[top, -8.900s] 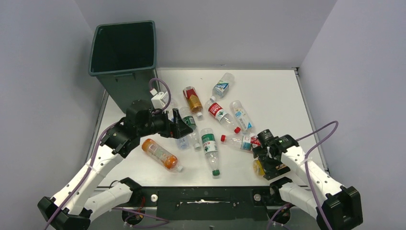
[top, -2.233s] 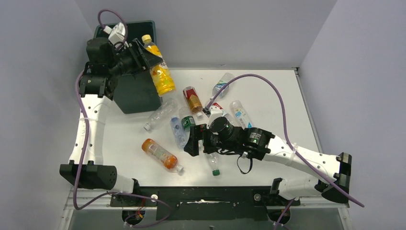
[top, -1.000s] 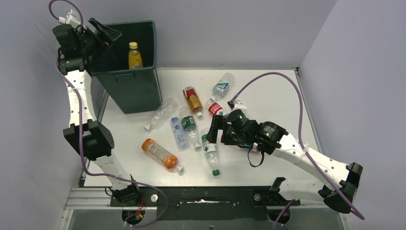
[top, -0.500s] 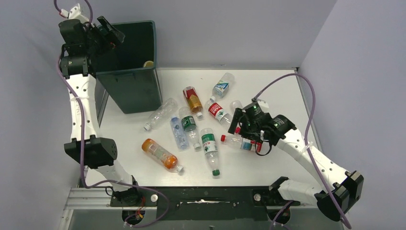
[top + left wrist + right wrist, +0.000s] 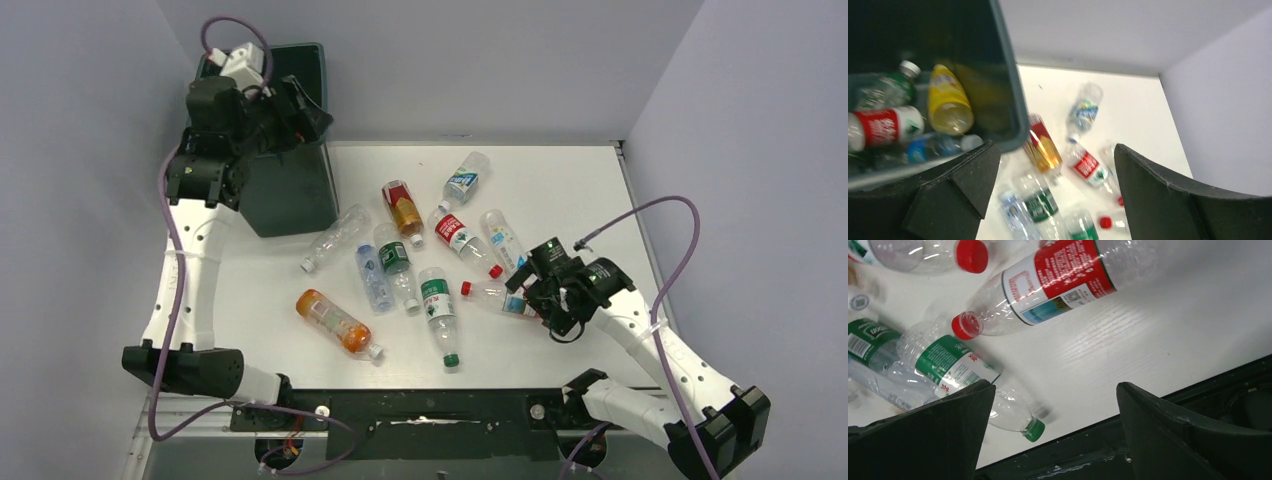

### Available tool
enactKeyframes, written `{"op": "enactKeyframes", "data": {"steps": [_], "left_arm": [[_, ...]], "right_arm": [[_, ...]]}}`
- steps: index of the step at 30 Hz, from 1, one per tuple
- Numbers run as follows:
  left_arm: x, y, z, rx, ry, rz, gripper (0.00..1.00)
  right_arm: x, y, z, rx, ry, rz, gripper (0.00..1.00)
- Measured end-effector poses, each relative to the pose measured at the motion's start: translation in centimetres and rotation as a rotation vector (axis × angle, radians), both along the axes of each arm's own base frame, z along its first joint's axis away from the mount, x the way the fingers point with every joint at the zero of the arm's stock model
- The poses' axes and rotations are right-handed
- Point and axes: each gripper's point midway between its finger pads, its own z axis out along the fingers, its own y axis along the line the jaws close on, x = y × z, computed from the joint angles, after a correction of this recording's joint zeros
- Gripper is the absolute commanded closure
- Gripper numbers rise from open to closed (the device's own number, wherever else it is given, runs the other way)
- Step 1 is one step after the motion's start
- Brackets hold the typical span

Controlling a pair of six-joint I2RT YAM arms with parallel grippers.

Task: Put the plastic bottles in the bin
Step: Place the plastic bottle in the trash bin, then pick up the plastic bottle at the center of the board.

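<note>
The dark green bin (image 5: 292, 195) stands at the far left. My left gripper (image 5: 305, 115) hangs open and empty over its rim (image 5: 1015, 107). In the left wrist view a yellow bottle (image 5: 950, 100), a red-labelled bottle (image 5: 885, 127) and two more lie inside the bin. My right gripper (image 5: 527, 292) is open and empty at the near right, just over a red-capped, red-labelled bottle (image 5: 497, 296), which also shows in the right wrist view (image 5: 1058, 277). Several bottles lie across the table, among them an orange one (image 5: 335, 320) and a green-capped one (image 5: 438, 312).
An amber bottle (image 5: 402, 208) and a blue-labelled bottle (image 5: 463, 180) lie towards the back. A clear unlabelled bottle (image 5: 335, 237) lies beside the bin. The table's dark front edge (image 5: 1168, 410) runs just below my right gripper. Grey walls close in the sides and back.
My left gripper has swung right across the bin top; the yellow bottle it let go of lies inside. My right arm has drawn back and down towards the near right.
</note>
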Motion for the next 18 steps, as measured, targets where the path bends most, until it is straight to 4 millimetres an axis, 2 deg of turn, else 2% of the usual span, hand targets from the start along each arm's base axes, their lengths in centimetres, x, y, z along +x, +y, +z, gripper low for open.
{"op": "enactKeyframes", "data": {"steps": [4, 8, 14, 18], "left_arm": [[-1.8, -4.4, -3.4, 0.015, 0.082, -0.111, 0.14], [-3.7, -7.2, -5.7, 0.035, 0.139, -0.187, 0.14], [-6.0, -9.4, -5.8, 0.061, 0.136, -0.248, 0.14], [-7.2, -9.8, -5.6, 0.072, 0.122, -0.267, 0.14]], "right_arm": [[-0.9, -0.7, -1.3, 0.01, 0.05, -0.145, 0.02], [-1.2, -1.5, -1.8, 0.002, 0.076, -0.282, 0.02], [-1.0, -2.2, -3.5, -0.061, 0.144, -0.419, 0.02], [-0.4, -2.6, -4.1, -0.078, 0.159, -0.498, 0.02]]}}
